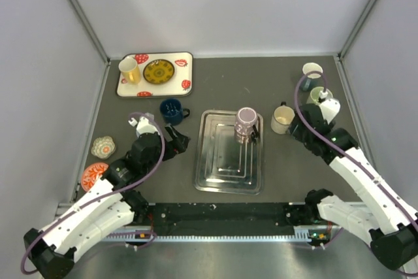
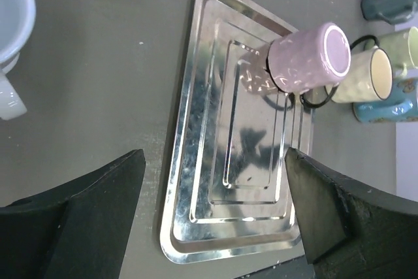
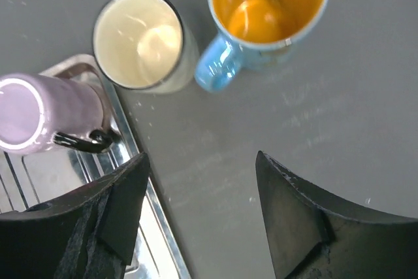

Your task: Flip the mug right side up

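Note:
A lilac mug (image 1: 246, 124) with a black handle stands upside down, base up, at the far right of the metal tray (image 1: 228, 168). It shows in the left wrist view (image 2: 304, 57) and the right wrist view (image 3: 46, 112). My left gripper (image 1: 176, 140) is open and empty left of the tray, above the tray's near end in its own view (image 2: 214, 161). My right gripper (image 1: 302, 127) is open and empty right of the tray, over bare table (image 3: 202, 158), apart from the mug.
A cream mug (image 3: 140, 40) and a blue mug with an orange inside (image 3: 264, 11) stand right of the tray; two more mugs (image 1: 312, 71) stand behind. A dark blue mug (image 1: 172, 111), a white mug (image 1: 145, 124), a strawberry tray (image 1: 155, 73) and two small dishes (image 1: 103, 146) stand left.

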Robot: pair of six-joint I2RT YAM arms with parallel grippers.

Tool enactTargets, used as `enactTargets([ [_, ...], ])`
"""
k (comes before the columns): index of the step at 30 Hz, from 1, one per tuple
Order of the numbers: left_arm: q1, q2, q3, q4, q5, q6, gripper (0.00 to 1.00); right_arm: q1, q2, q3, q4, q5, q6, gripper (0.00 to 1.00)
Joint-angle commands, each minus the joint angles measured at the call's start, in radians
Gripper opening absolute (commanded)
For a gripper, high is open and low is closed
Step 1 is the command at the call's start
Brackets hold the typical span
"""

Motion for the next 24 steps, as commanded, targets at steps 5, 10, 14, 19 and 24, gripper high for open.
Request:
enactTargets([
  [5, 0.002, 0.137, 0.054, -0.052, -0.105, -0.137, 0.87, -0.013, 0.052, -0.050, -0.094, 0.003, 0.409, 0.64],
  [10, 0.004, 0.154, 0.045, -0.038, -0.078, -0.184, 0.83, -0.028, 0.174, -0.001, -0.081, 0.050, 0.454, 0.62],
  [14, 0.002, 0.136, 0.026, -0.026, -0.072, -0.187, 0.81, -0.079, 0.228, 0.022, -0.068, 0.050, 0.452, 0.61],
  [19, 0.004, 0.111, 0.019, -0.024, -0.095, -0.180, 0.81, -0.133, 0.255, 0.020, -0.022, 0.038, 0.426, 0.60],
  [24, 0.002, 0.099, 0.005, -0.018, -0.102, -0.175, 0.80, -0.159, 0.282, 0.034, 0.011, 0.037, 0.402, 0.60],
])
